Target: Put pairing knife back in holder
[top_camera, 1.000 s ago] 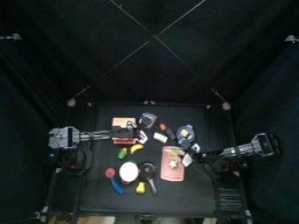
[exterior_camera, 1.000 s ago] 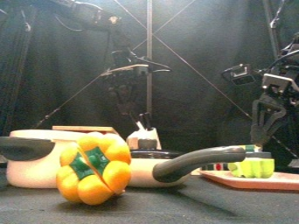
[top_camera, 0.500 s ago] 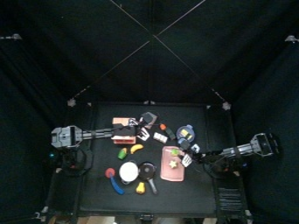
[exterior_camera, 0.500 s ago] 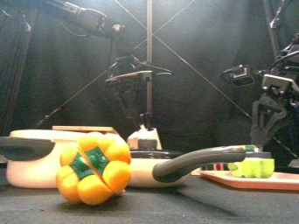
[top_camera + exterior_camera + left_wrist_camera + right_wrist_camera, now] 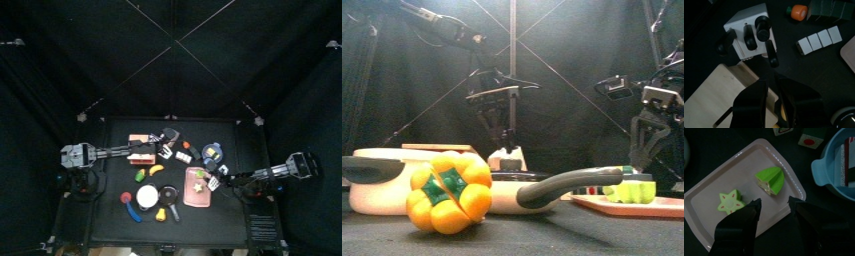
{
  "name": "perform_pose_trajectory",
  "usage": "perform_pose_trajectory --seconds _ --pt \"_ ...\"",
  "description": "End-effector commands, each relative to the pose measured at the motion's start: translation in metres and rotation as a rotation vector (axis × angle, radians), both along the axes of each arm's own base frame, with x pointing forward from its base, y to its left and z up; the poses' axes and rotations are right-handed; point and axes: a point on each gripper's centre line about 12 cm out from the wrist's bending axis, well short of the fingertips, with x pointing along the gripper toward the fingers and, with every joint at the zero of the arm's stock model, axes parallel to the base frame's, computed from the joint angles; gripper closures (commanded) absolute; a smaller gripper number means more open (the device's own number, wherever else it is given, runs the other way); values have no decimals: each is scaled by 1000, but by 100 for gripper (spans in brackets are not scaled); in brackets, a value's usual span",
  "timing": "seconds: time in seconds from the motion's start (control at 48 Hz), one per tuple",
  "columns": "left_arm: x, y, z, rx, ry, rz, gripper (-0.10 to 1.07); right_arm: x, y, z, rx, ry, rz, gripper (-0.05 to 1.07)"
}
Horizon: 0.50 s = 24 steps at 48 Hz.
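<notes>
The left gripper [image 5: 771, 90], clamped on the knife [image 5: 769, 52], hangs just above the holder [image 5: 745, 30]; next, lower it into a free slot.

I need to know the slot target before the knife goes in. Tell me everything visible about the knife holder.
The holder is a small pale block, whitish in the left wrist view, standing on the black table. Four dark knife handles stick out of its slotted face, side by side. A tan wooden board lies right beside it. The left gripper holds a thin dark knife whose tip reaches the block's edge. In the top view it sits at the table's back-middle.
</notes>
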Motion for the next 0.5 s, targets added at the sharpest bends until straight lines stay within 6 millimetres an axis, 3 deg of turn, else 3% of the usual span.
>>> perform_pose_trajectory --seconds 0.0,0.479 --pt "3 1 20 19 -52 -5 36 2 1 4 3 -16 3 19" --pt "-3 -4 23 22 -53 -13 36 3 1 5 2 -19 4 18"
